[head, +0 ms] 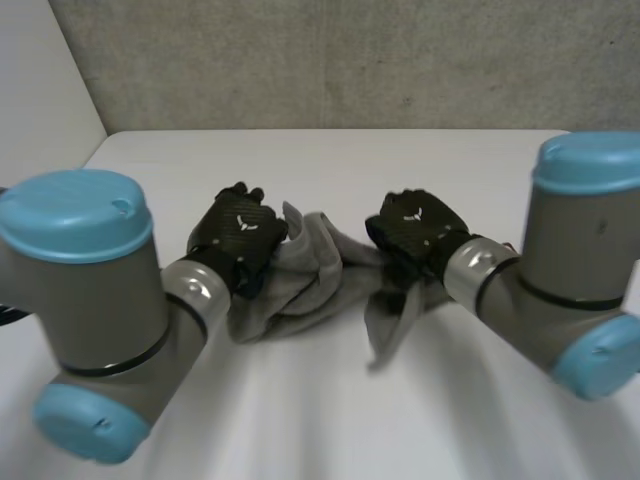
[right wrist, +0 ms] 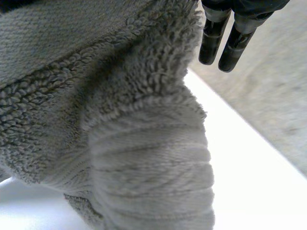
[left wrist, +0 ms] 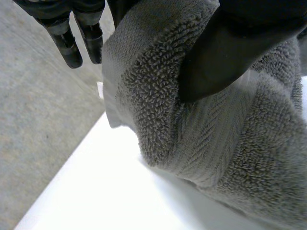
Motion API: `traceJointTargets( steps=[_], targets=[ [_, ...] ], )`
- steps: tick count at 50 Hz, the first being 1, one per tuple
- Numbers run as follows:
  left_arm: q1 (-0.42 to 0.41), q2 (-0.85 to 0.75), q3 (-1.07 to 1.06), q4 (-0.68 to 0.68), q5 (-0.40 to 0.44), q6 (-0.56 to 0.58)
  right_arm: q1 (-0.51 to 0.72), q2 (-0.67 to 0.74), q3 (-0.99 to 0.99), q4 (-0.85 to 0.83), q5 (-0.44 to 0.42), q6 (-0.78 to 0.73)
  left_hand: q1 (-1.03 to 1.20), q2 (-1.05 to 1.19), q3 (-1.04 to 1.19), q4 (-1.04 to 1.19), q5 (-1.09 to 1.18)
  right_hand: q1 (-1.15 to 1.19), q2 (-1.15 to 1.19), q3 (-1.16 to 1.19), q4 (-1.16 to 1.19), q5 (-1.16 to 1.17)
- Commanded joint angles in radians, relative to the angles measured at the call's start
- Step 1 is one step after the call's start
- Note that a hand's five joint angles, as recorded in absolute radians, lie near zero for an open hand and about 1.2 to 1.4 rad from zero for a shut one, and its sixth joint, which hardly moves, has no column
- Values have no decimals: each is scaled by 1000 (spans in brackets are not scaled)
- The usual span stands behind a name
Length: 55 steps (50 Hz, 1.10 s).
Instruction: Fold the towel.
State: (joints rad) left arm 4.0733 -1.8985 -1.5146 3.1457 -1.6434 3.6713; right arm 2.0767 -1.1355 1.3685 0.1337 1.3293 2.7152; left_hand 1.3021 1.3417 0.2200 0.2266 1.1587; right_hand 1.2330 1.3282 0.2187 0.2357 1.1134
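Table [head: 320,420] is white and smooth, with a rough grey wall [head: 330,60] behind it and a plain white wall [head: 40,80] at the left side; the grey towel [head: 320,270] is between the two hands near the middle of the table, bunched and wrinkly, fluffy with a flat woven strip. The left hand [head: 238,232] holds one end, its thumb [left wrist: 220,62] pressing into the cloth; the right hand [head: 415,228] holds the other end, the towel bunched under its palm and some fingers [right wrist: 210,40] poking straight past it.
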Motion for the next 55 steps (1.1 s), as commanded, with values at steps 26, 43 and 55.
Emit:
traceJointTargets(
  steps=[26, 43, 55],
  targets=[
    [-5, 410, -113, 521, 151, -177, -156, -426, 168, -525, -287, 330, -161, -200, -45, -52, -192, 88, -7, -44, -61, 33],
    [263, 156, -288, 77, 324, -73, -388, -267, 362, -160, -532, -491, -1141, -1181, -45, -52, -1159, -1233, -1328, -44, -61, -1113],
    [245, 229, -205, 68, 313, -42, -351, -288, 256, -105, -414, -84, -1141, -1181, -45, -52, -1159, -1233, -1328, -44, -61, -1113]
  ],
)
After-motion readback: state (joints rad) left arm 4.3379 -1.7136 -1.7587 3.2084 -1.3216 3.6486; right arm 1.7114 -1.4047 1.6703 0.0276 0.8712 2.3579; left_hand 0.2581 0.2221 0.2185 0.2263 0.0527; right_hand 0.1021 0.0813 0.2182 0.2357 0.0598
